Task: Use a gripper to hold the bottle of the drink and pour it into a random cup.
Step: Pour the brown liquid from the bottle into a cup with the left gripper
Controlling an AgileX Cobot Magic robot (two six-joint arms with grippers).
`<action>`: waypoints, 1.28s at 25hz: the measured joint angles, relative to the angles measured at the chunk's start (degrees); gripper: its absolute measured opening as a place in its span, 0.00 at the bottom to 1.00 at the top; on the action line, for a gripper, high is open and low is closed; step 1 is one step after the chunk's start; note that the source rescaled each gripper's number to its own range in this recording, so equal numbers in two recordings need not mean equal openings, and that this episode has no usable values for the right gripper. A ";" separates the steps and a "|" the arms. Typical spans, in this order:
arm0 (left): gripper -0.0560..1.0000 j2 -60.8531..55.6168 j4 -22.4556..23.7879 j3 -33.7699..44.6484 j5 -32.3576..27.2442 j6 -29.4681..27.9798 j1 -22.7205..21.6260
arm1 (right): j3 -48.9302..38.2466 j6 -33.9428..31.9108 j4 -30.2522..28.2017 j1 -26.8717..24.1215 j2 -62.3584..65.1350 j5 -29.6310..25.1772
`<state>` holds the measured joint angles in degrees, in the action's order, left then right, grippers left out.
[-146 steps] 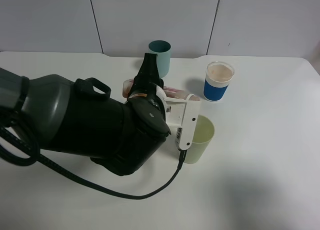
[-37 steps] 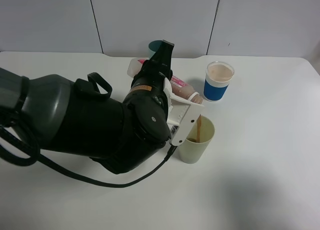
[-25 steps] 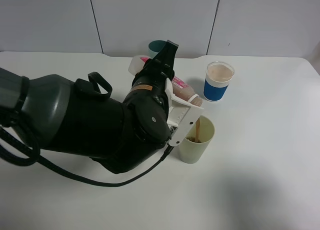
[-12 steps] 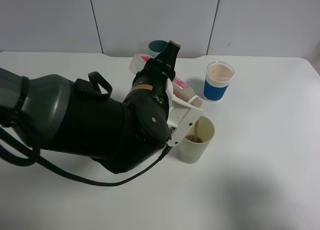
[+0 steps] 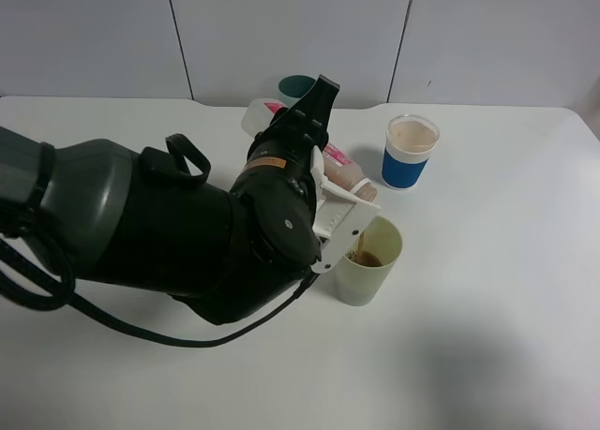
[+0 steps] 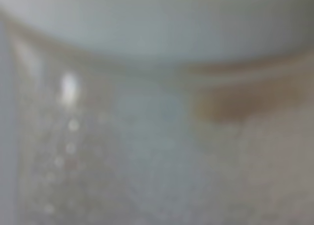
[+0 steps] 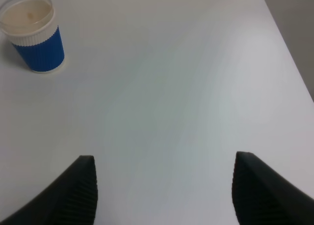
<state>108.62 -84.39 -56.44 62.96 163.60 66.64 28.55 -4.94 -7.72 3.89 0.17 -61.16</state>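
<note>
Now: left jaws clenched on tipped bottle (image 5: 340, 164) over cup (image 5: 367, 276); right jaws spread wide.

Left arm (image 5: 159, 224), bulky and black, fills the left and centre of the frame. Its black claw (image 5: 345, 205) is clamped on the bottle (image 5: 343, 170). The bottle is tilted, mouth down toward centre right and base up near the teal cup (image 5: 292, 83). A thin brown stream runs from the mouth into the pale yellow-green cup (image 5: 375, 273) just below it, and brown liquid shows inside the cup. The teal cup, at upper centre, is partly hidden by the arm. Blue-banded white cup (image 5: 409, 158), right of the bottle, stands apart and holds pale liquid. White worktop (image 5: 497, 299). Black cable (image 5: 131, 329) loops below the arm.
</note>
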 joint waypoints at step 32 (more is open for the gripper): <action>0.09 0.00 8.94 0.00 2.43 1.82 0.00 | 0.00 0.00 0.00 0.00 0.00 0.00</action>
<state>108.62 -75.45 -56.44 65.38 165.43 66.64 28.55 -4.94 -7.72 3.89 0.17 -61.16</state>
